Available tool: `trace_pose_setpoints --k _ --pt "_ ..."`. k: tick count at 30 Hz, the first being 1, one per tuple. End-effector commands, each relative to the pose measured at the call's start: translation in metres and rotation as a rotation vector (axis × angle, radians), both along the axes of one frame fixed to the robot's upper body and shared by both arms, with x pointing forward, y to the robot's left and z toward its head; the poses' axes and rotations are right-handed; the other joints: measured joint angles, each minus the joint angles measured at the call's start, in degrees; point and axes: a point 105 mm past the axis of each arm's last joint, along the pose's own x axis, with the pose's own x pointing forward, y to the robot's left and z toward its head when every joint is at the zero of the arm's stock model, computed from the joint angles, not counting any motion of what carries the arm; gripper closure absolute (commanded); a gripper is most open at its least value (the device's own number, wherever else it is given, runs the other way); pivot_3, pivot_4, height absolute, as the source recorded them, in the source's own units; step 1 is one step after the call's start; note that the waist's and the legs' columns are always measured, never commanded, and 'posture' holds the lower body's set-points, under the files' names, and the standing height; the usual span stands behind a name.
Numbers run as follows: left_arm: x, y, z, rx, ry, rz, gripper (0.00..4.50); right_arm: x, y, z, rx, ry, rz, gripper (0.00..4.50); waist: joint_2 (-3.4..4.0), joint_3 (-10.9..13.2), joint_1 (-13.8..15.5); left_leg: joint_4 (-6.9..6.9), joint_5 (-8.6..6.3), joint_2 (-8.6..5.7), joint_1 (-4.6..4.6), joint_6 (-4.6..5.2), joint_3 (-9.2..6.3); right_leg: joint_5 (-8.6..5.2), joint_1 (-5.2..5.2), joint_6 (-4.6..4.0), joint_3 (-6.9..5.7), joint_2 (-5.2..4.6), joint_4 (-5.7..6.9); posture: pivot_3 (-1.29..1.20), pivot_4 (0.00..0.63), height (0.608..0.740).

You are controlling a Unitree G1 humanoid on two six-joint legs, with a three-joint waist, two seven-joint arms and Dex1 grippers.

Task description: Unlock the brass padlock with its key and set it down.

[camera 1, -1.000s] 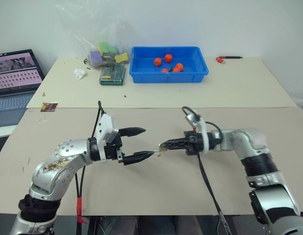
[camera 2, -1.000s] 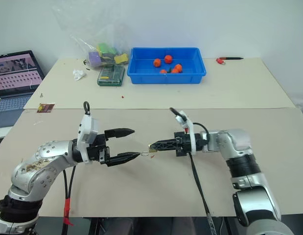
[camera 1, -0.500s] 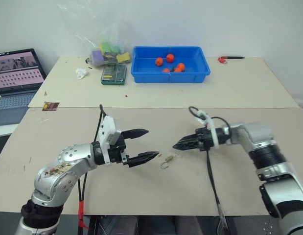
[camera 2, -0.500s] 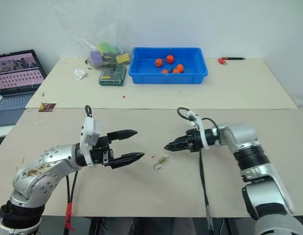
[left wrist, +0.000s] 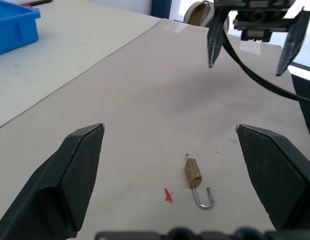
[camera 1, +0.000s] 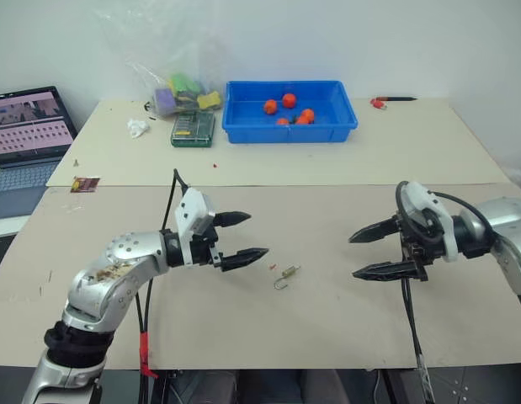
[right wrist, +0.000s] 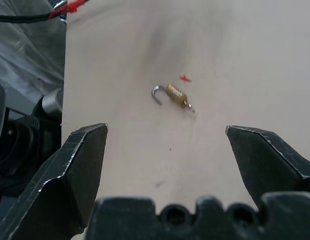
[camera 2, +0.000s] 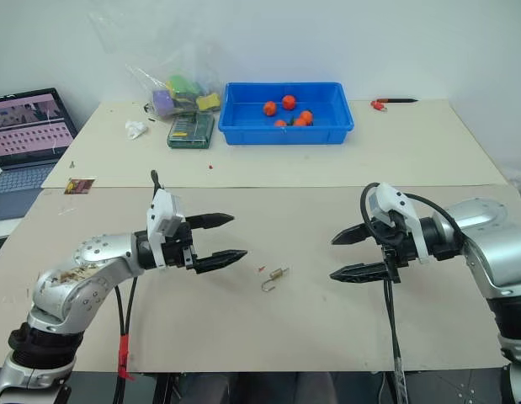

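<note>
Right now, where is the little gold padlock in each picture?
Left eye: padlock on the table, low centre, between the two tools.
Right eye: padlock, low centre.
Left wrist: padlock, low, between the fingers.
Right wrist: padlock, upper middle.
Shared landmark: the red speck beside it.

Blue bin [camera 1: 243, 130] holding orange balls [camera 1: 289, 100], laptop [camera 1: 29, 126], plastic bag [camera 1: 172, 84], red pen [camera 1: 388, 102]
</note>
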Motion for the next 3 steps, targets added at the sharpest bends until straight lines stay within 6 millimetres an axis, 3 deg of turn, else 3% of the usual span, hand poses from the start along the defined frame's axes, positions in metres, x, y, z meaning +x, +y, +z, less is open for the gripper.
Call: trace_pose_setpoints --k 1,3 --pt "0.0073 0.0119 0.0143 0.025 -0.091 0.029 0.0 -0.0037 -0.0003 0.017 0.035 -0.076 -0.038 0.02 0.0 0.0 0.06 0.0 0.0 0.0 0.0 0.0 -0.01 0.0 0.0 0.0 0.0 0.0 -0.01 0.0 0.15 0.74" --pt "0.0076 0.0143 0.0154 0.045 -0.113 0.024 0.0 -0.002 -0.0036 0.0171 0.036 -0.092 -0.065 0.02 0.0 0.0 0.08 0.0 -0.01 -0.01 0.0 0.02 0.0 0.01 0.0 -0.01 0.0 -0.01 -0.01 0.0 0.15 0.74"
